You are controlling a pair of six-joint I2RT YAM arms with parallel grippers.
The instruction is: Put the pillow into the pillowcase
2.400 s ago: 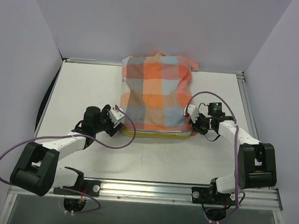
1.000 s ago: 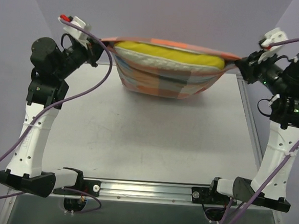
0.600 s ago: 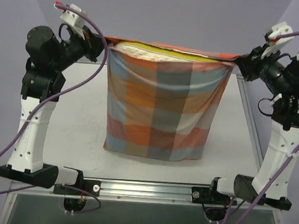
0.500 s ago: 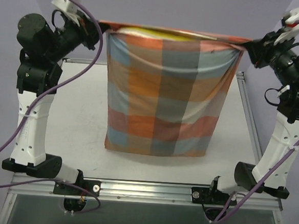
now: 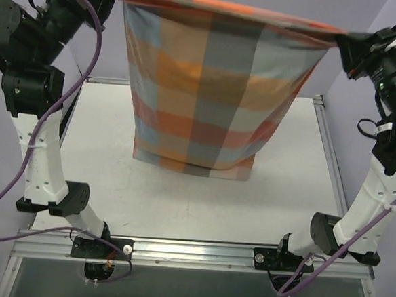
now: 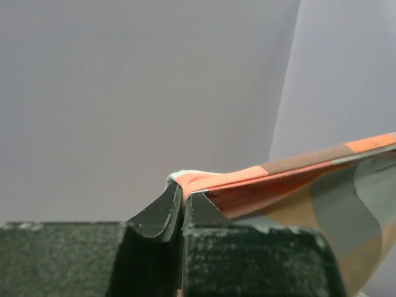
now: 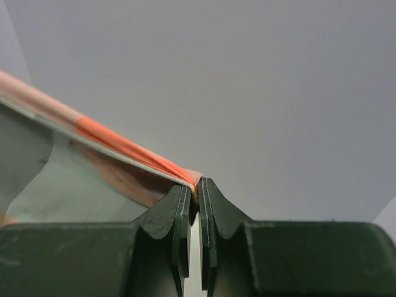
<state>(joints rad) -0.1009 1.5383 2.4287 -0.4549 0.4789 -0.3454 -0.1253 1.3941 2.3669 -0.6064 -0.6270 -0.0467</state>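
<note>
Grip first: L fingers are pressed together on an orange corner of the case at its mouth hem. R fingers are pinched the same way on the opposite corner. Hem runs taut from one pair to the other, and the rest of the case hangs below them like a sack. Its bottom looks clear of the surface.

Pillow isn't visible in any view. The case bulges full below the fingers, so prob. it sits inside, low down; that's a judgement only.

Step in hand, as I read it: settle the pillow to the bottom. To do it well:
- Hold both pinches firm. Only thin hem is in the tips, and a slip drops the lot.
- Keep both pairs level & the mouth taut.
- Use short vertical bobs, no swinging.
- Lower until the bottom rests on the surface before releasing.
</note>
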